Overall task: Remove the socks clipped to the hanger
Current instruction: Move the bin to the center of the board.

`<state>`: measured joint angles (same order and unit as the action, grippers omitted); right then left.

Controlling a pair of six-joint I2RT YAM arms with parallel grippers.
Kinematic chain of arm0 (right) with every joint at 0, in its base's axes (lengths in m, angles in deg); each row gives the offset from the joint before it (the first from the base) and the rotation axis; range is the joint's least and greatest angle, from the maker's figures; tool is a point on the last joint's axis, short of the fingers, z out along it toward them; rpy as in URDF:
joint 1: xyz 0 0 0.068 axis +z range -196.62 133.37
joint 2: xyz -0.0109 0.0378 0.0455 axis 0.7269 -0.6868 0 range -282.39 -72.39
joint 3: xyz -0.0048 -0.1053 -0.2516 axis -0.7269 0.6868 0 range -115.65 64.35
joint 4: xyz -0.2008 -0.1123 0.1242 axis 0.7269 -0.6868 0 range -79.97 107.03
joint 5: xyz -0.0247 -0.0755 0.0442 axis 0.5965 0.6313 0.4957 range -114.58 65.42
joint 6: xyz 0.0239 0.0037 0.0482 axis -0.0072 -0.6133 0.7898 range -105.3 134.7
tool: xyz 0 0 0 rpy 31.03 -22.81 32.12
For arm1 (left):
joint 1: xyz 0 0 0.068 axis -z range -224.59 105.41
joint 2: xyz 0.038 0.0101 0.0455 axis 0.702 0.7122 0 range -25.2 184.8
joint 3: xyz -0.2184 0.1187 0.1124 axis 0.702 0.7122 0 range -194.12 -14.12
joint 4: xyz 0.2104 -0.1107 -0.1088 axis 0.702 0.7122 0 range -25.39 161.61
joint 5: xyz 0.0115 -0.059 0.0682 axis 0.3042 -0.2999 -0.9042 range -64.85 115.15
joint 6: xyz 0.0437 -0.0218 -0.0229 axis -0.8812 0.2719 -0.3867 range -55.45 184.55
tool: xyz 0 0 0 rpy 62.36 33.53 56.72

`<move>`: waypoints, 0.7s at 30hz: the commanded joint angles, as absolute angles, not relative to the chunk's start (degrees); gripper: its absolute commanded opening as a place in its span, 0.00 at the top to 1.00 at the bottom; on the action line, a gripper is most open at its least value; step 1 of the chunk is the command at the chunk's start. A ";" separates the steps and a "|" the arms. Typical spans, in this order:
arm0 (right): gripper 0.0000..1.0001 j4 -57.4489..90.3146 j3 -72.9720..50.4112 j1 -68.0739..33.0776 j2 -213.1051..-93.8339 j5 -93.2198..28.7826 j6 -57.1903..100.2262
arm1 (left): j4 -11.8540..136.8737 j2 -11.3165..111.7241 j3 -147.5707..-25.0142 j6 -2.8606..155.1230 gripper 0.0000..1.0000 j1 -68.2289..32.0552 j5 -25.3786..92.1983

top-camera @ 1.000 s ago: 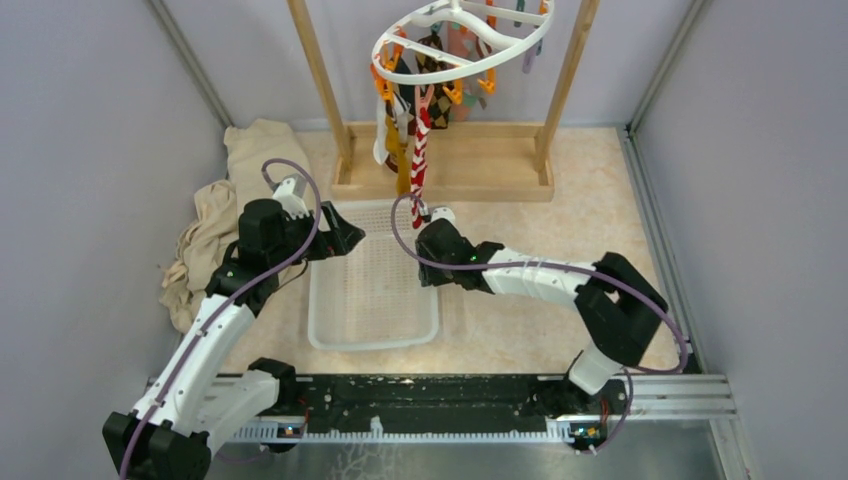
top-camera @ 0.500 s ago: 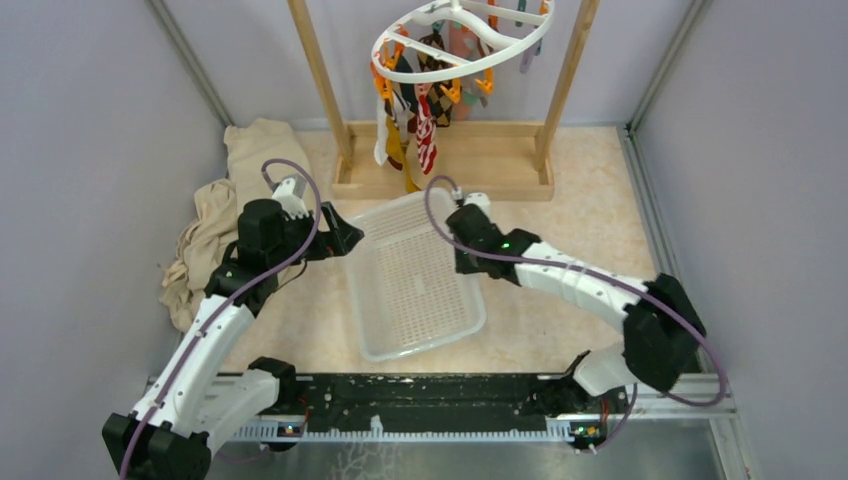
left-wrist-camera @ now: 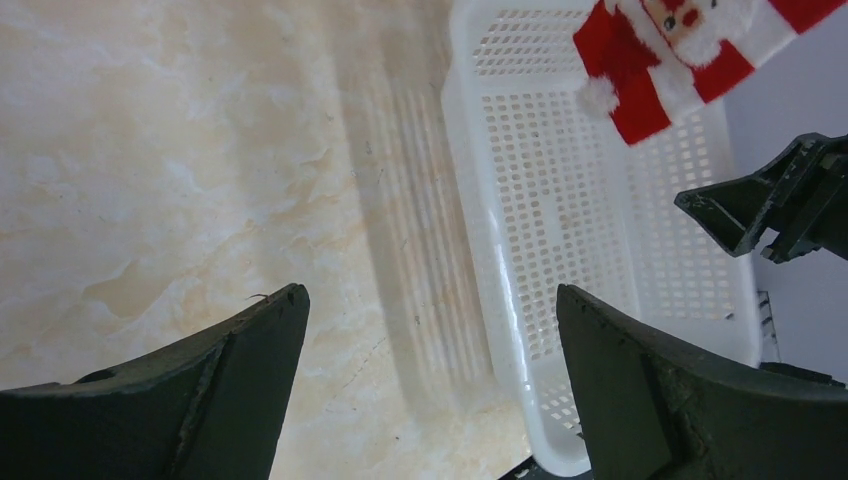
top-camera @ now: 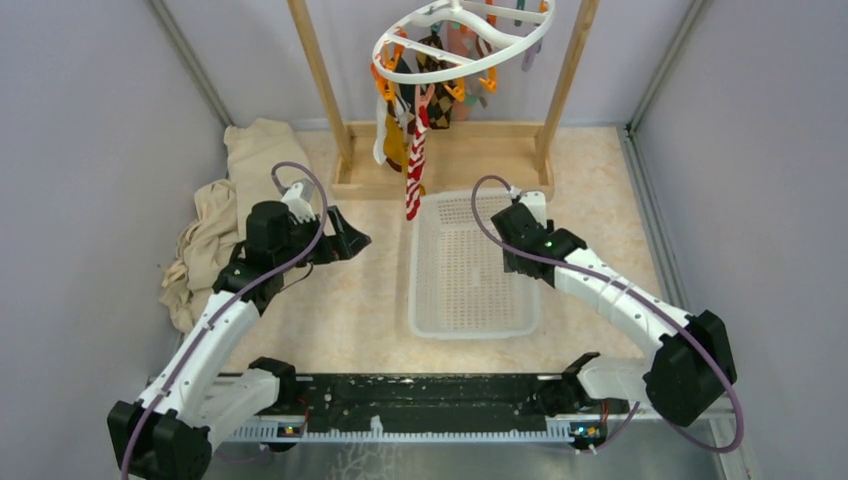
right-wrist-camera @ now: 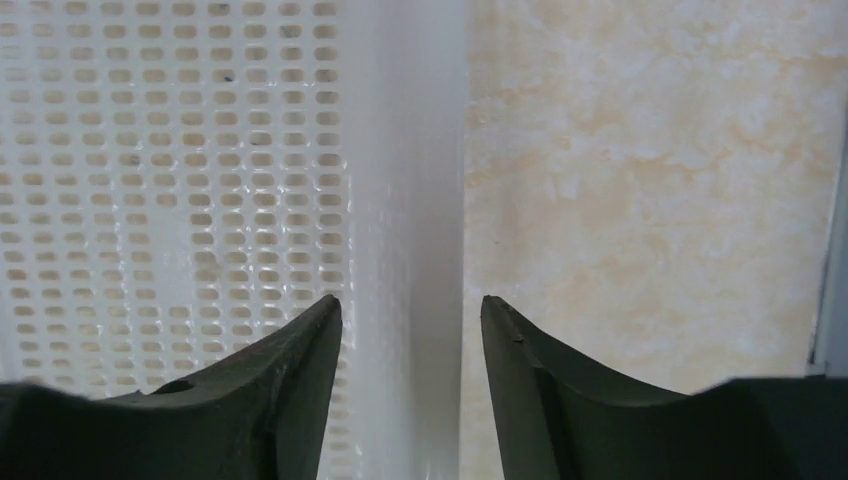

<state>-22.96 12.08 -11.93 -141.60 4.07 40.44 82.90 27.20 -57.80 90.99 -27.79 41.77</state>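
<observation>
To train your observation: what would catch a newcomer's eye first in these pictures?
The white hanger at the top back, inside a wooden frame, dangles bright socks, the red-white sock lowest. Below lies a white basket, with the right tool straddling its right rim.

Two tools, one white perforated basket, one round hanger, one wooden frame, one beige cloth heap

basket: white plastic, glossy, perforated | tabletop: smooth, marble-look, slight shine | frame: matt wood | socks: soft knitted cloth | hanger: smooth white plastic
</observation>
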 commanded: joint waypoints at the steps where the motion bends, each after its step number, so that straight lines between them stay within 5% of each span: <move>1: 0.37 -30.42 7.80 -12.46 -143.80 10.61 36.88 | 79.44 28.19 -55.59 92.72 0.01 -27.46 44.78; 10: 0.30 -31.95 4.79 -12.44 -139.69 7.67 39.33 | 73.45 31.58 -52.01 95.01 0.01 -20.82 35.88; 14: 0.30 -31.68 1.97 -12.44 -135.60 5.81 39.95 | 72.14 38.26 -54.14 95.73 0.11 -15.06 27.44; 21: 0.39 -29.77 0.43 -12.44 -129.37 0.13 40.25 | 69.01 52.59 -57.12 97.13 0.71 -11.43 22.15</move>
<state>-31.59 2.92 -12.06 -132.22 3.59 39.41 72.73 46.85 -54.70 96.06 -12.56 27.19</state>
